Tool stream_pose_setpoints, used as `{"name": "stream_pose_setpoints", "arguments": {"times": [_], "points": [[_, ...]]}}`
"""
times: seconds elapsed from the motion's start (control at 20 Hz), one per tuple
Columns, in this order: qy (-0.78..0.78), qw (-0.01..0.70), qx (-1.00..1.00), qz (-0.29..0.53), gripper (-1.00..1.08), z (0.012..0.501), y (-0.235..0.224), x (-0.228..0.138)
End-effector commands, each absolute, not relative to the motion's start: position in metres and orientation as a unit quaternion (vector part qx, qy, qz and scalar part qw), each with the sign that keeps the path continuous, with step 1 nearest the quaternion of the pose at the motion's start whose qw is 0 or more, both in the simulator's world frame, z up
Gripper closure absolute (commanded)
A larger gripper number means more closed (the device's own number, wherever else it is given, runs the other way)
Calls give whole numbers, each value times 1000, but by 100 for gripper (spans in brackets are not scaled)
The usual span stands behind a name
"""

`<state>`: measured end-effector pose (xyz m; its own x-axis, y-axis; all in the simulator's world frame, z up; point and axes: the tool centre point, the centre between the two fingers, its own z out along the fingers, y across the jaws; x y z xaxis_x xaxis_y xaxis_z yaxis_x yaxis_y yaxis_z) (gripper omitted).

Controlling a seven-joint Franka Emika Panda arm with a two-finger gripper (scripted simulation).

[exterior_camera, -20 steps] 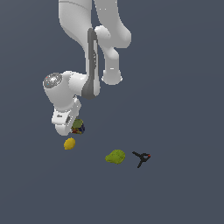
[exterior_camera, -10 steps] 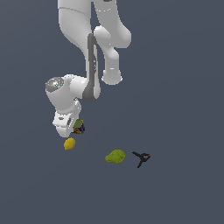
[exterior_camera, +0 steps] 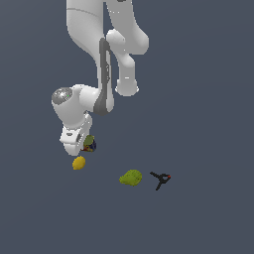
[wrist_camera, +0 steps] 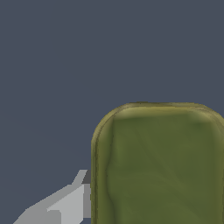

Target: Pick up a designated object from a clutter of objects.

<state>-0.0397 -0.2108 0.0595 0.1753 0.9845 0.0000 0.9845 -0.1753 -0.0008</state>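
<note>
The designated object, a small can (exterior_camera: 89, 144) with a dark green top and a banded label, sits at the back left of the clutter of objects in the exterior view. My gripper (exterior_camera: 85, 147) has come down over it, and the white hand hides most of the can. Its green top (wrist_camera: 159, 166) fills much of the wrist view. One grey finger (wrist_camera: 65, 203) lies against the can's side, and the other finger is hidden. The jaws look shut on the can.
A yellow lemon (exterior_camera: 79, 162) lies just in front of the can. A green pear-like fruit (exterior_camera: 130, 177) and a black clamp with a red tip (exterior_camera: 160, 178) lie toward the exterior view's right. The floor is plain dark grey.
The wrist dipped slightly over the can a second ago and has held almost still since. The can, lemon, fruit and clamp have not moved.
</note>
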Motion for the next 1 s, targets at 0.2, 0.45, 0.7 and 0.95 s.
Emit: {"name": "stream_pose_setpoints", "arguments": {"times": [0.2,0.45,0.7,0.95], "points": [[-643,-1,-766,0,108,76,-198,-35],[-643,-1,-766,0,108,104,-176,-28],[-643,-1,-766,1,108,145,-144,-17],[-643,0,-765,1,108,194,-106,-4]]}}
